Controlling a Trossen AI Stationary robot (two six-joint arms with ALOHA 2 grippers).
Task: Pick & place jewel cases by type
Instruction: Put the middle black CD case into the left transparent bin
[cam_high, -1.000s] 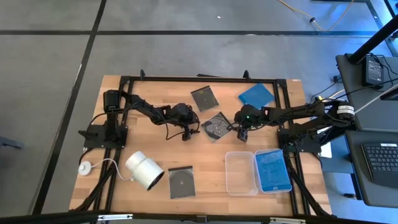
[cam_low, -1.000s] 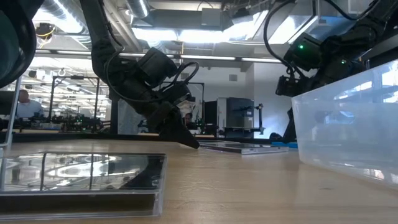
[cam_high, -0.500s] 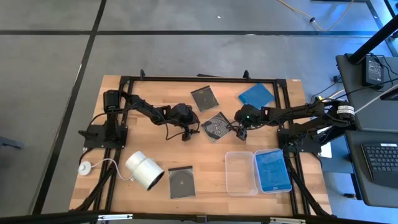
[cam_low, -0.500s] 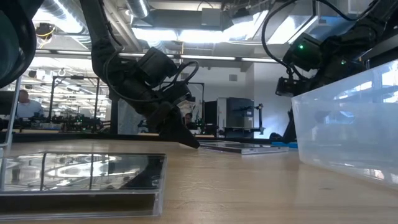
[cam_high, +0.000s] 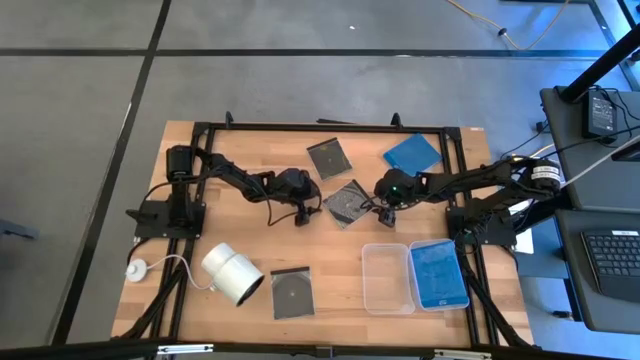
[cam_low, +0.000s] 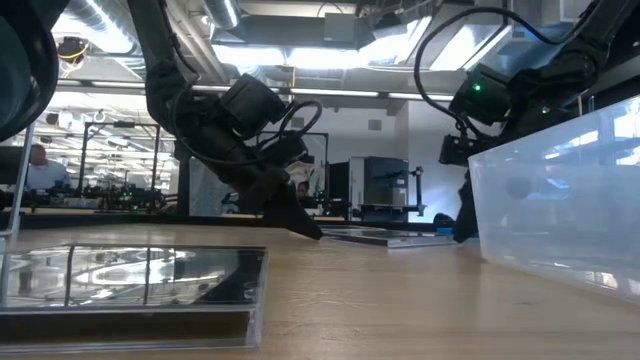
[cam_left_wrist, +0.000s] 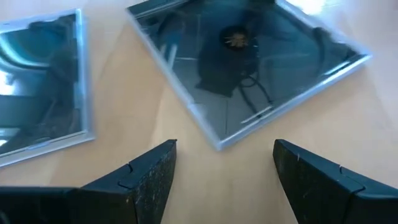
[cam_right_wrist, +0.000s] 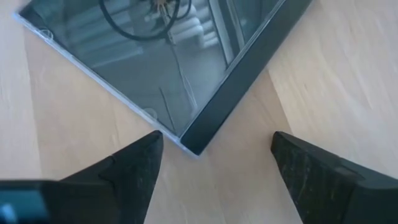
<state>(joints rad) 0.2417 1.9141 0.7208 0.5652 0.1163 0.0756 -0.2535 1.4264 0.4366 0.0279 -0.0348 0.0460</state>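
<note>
Robotics lab, pale wooden table (cam_high: 250, 240) in a black metal frame on grey concrete floor, exposed silver ceiling ducts (cam_low: 100, 20) and strip lights, far benches with equipment, black keyboard (cam_high: 612, 255) on right-hand desk

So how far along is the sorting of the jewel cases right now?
Done: blue case(s) sit in the right tray; the count is unclear. In hand: nothing; the open left gripper and right gripper flank the middle grey case. Left: that case, two more grey cases and one blue case; the clear tray is empty.
</note>
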